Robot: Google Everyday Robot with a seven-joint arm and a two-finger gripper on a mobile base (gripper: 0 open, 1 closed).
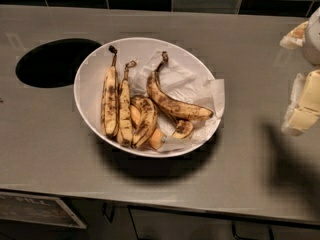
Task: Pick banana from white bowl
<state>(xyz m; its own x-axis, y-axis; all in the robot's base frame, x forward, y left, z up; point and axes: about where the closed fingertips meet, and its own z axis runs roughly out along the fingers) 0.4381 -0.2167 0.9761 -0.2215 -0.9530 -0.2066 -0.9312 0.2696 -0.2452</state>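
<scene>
The banana [172,102] is long, curved and brown-speckled. It lies on crumpled white paper in the right half of the white bowl [86,86], its dark stem pointing to the back. The bowl stands in the middle of the grey counter. My gripper [301,70] is at the right edge of the view, to the right of the bowl and apart from it. Its two cream fingers [306,101] stand wide apart with nothing between them. Most of the gripper is cut off by the frame edge.
Two straighter slim bananas [110,100] lie in the bowl's left half, with shorter brown-blotched ones [145,117] and an orange piece [155,139] beside them. A dark round hole [55,62] opens in the counter at the left. Dark tiles line the back; cabinet fronts run below the front edge.
</scene>
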